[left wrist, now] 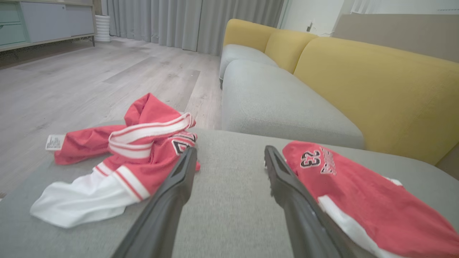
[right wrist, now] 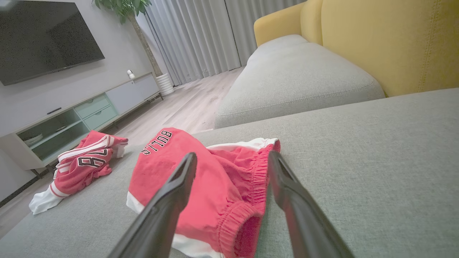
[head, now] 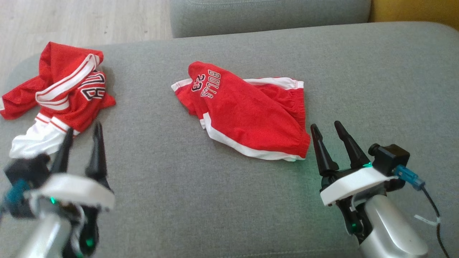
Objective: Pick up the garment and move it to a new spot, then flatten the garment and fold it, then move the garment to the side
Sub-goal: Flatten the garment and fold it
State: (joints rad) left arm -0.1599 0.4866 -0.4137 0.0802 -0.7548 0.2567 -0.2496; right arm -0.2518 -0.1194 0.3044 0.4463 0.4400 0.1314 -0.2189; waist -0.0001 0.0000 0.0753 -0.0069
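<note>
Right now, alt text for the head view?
Red Bulls shorts lie rumpled in the middle of a grey sofa cushion, with a crumpled red-and-white jersey near its left edge. The left hand and right hand are open and empty at the lower corners, fingers pointing toward the clothes.

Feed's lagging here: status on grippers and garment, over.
Left gripper, right gripper open, empty. Red shorts crumpled at centre, untouched. Red jersey heaped by left gripper, not blocking.
</note>
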